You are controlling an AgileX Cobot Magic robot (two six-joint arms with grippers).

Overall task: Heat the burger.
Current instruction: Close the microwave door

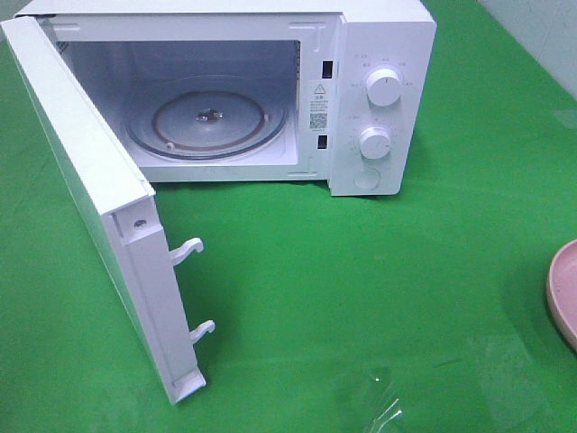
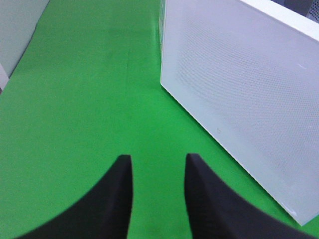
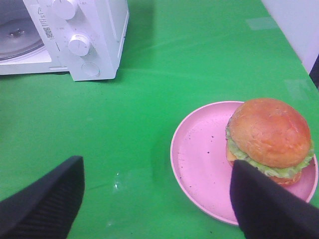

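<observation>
Burger (image 3: 269,137) on pink plate (image 3: 199,159) (microwave (image 1: 270,90) door wide), right fingers (image 3: 259,204) spread, left fingers (image 2: 119,194) narrower, both empty.

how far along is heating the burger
Done: the microwave door stands wide open and the glass turntable inside is bare. In hand: nothing; the right gripper hangs open near the burger, which sits on the pink plate. Left: grasp the burger, put it inside, shut the door, turn a knob.

From overhead I saw only a sliver of the plate (image 1: 565,293), cut off at the edge; panel (image 1: 377,108) markings were illegible.
</observation>
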